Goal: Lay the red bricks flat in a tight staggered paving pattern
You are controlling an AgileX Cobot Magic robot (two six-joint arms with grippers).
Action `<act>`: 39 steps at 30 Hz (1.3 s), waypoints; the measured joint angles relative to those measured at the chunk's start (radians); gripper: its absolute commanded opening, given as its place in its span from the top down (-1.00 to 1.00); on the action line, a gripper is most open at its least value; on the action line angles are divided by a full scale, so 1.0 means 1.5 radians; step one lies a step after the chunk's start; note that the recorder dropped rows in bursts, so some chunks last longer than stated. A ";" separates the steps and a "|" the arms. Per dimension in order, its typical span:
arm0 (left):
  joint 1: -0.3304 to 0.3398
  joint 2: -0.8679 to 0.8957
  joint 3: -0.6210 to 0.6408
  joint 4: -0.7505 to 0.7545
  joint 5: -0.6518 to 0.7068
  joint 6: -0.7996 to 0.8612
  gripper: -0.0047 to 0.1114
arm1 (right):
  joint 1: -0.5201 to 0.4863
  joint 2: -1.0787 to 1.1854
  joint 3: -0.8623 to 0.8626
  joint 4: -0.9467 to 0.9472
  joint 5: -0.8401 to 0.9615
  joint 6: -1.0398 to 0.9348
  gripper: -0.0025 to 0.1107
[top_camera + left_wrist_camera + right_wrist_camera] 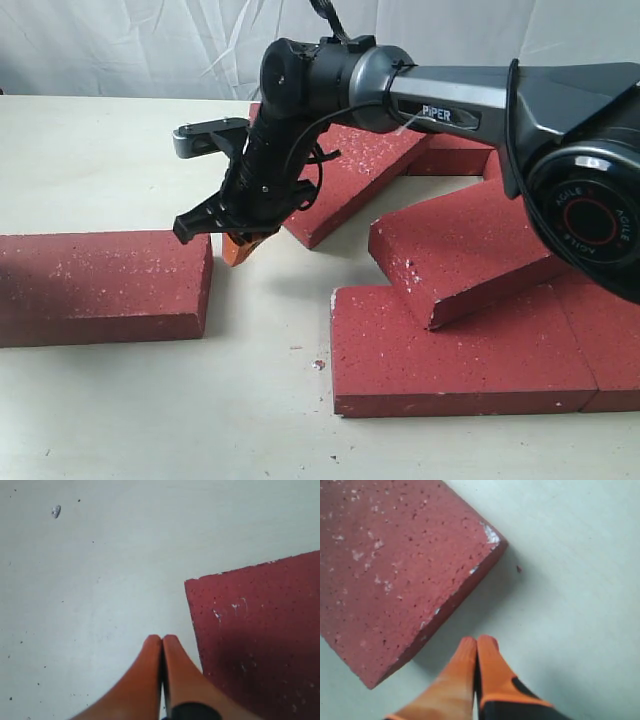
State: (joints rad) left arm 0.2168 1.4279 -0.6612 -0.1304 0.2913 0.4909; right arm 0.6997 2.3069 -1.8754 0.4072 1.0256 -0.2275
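Several red bricks show in the exterior view. One brick lies flat alone at the left. A diagonal brick sits mid-table. Another brick rests tilted, overlapping the flat front brick. My right gripper reaches across from the right, shut and empty, its tips low in the gap between the left brick and the diagonal one. In the right wrist view the gripper is beside a brick's chipped corner. My left gripper is shut and empty next to a brick corner; it is outside the exterior view.
More bricks lie at the back and at the far right. A small white chip sits on the pale table, seen also as a chip in the left wrist view. The right arm hides part of the back bricks.
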 measured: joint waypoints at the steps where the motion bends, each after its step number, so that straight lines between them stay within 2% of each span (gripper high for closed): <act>1: 0.000 0.000 -0.001 -0.008 -0.002 -0.001 0.92 | 0.000 0.000 0.000 -0.002 0.000 0.001 0.97; 6: -0.001 -0.001 -0.029 -0.137 0.002 -0.004 0.92 | 0.000 -0.024 -0.007 -0.030 0.017 -0.021 0.97; 9: -0.004 -0.014 -0.061 -0.205 0.037 0.001 0.92 | 0.000 -0.064 -0.008 -0.049 0.037 -0.063 0.97; 12: -0.007 -0.027 -0.085 -0.254 0.072 0.038 0.92 | -0.013 -0.105 -0.008 -0.055 0.047 -0.083 0.97; 15: -0.028 -0.032 -0.096 -0.305 0.095 0.100 0.92 | -0.044 -0.145 0.004 -0.057 0.054 -0.088 0.97; 22: -0.130 -0.033 -0.106 -0.386 0.145 0.235 0.92 | -0.154 -0.249 0.110 -0.067 0.069 -0.108 0.97; 29: -0.256 -0.033 -0.125 -0.402 0.178 0.253 0.92 | -0.299 -0.395 0.252 -0.071 0.055 -0.124 0.97; 39: -0.427 -0.033 -0.125 -0.403 0.181 0.254 0.92 | -0.457 -0.492 0.362 -0.074 0.051 -0.171 0.97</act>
State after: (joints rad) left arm -0.4236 1.3781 -0.8491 -0.7352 0.5635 0.8725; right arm 0.0142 1.5695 -1.3330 0.2964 1.1017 -0.4845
